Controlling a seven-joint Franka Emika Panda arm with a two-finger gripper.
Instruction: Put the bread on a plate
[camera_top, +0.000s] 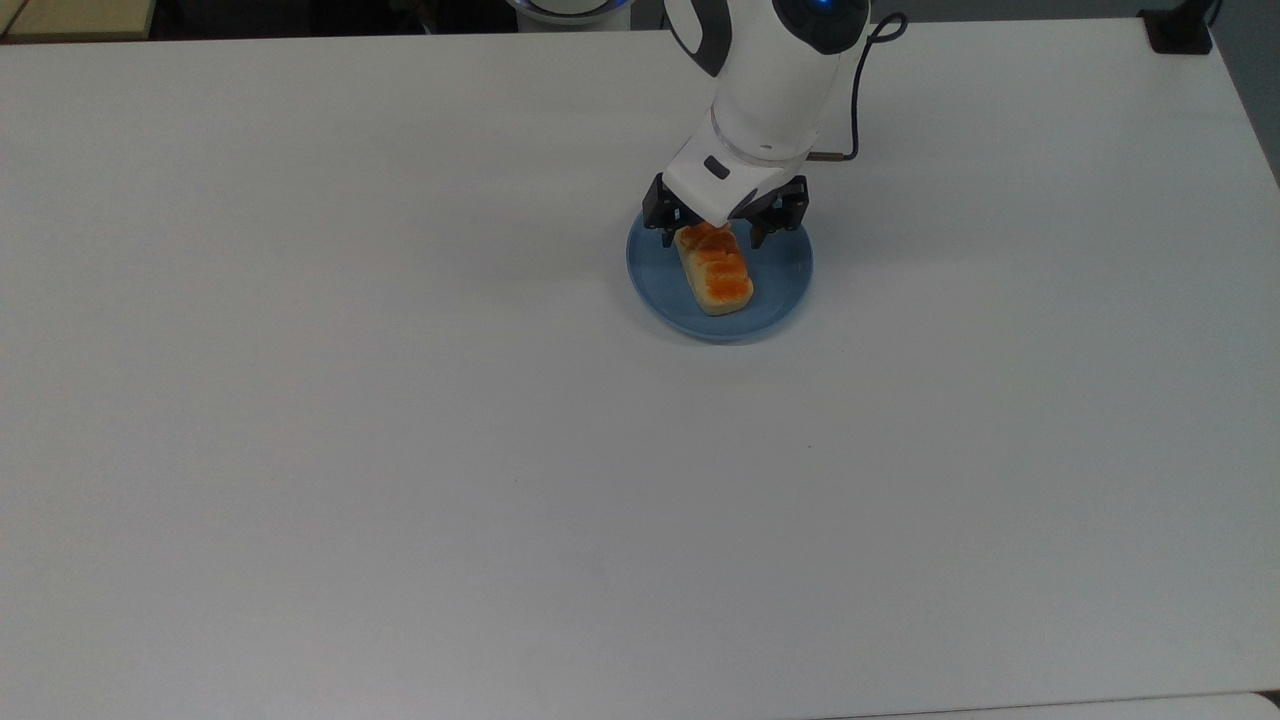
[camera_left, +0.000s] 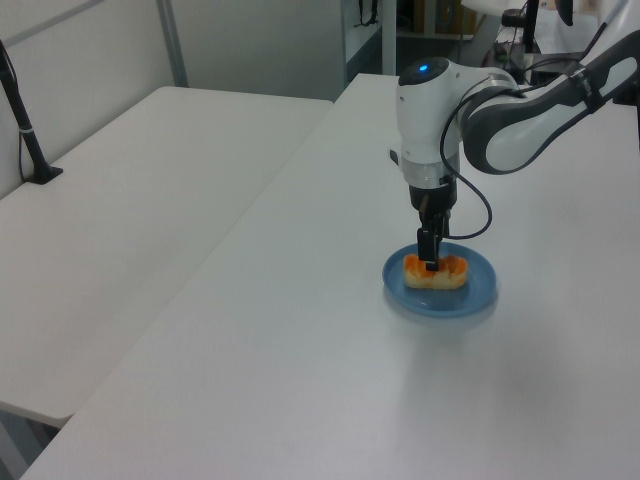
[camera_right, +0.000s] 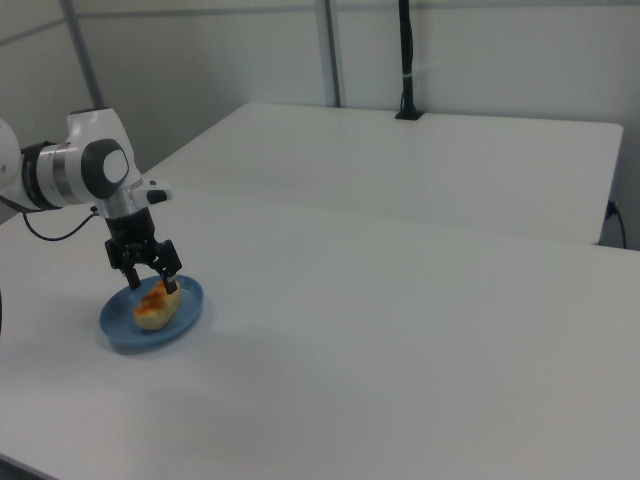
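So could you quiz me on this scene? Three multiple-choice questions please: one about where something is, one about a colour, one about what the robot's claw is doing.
1. Where is the bread?
A. on the bare table
B. on the plate
C. held high in the air

2. What colour is the plate?
A. blue
B. red
C. green

3. How are the gripper's fingers?
A. clamped on the bread
B. spread open
C. gripping the plate's rim

Answers:
1 B: the bread lies inside the plate.
2 A: the plate is blue against the white table.
3 B: the gripper hangs over the loaf's far end in the top view, fingers apart on either side.
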